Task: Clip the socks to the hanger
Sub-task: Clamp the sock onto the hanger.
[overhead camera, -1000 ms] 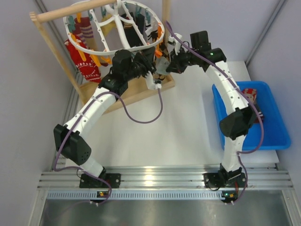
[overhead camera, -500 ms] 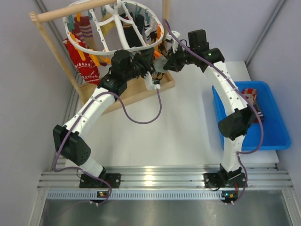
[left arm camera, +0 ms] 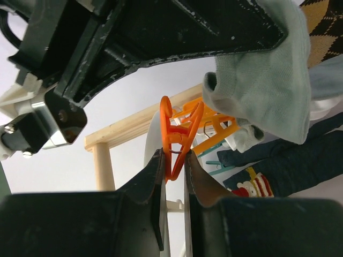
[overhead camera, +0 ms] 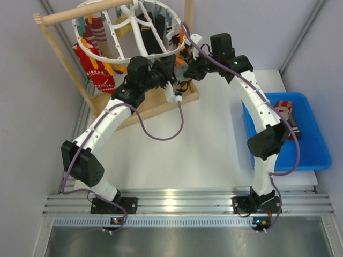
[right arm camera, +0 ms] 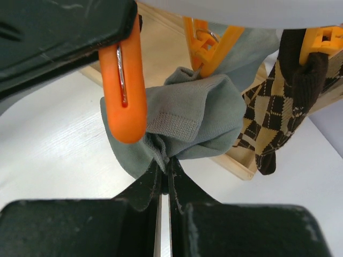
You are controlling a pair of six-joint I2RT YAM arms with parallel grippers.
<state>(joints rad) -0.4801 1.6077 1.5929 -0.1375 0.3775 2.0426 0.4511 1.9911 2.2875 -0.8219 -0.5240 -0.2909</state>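
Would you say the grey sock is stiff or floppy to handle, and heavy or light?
Probably floppy: the grey sock bunches and folds where the right claw pinches it. Likely light, since that small pinch seems enough to hold it.

No readable text, label, brand or number anywhere: none on the grey sock (right arm camera: 187,123), the argyle sock (right arm camera: 268,115), the orange clip (left arm camera: 176,140) or the blue bin (overhead camera: 317,152). Only woven diamonds and plain plastic, no letters, no signs.

White table (overhead camera: 214,139) with rack (overhead camera: 155,104), blue bin (overhead camera: 313,140)
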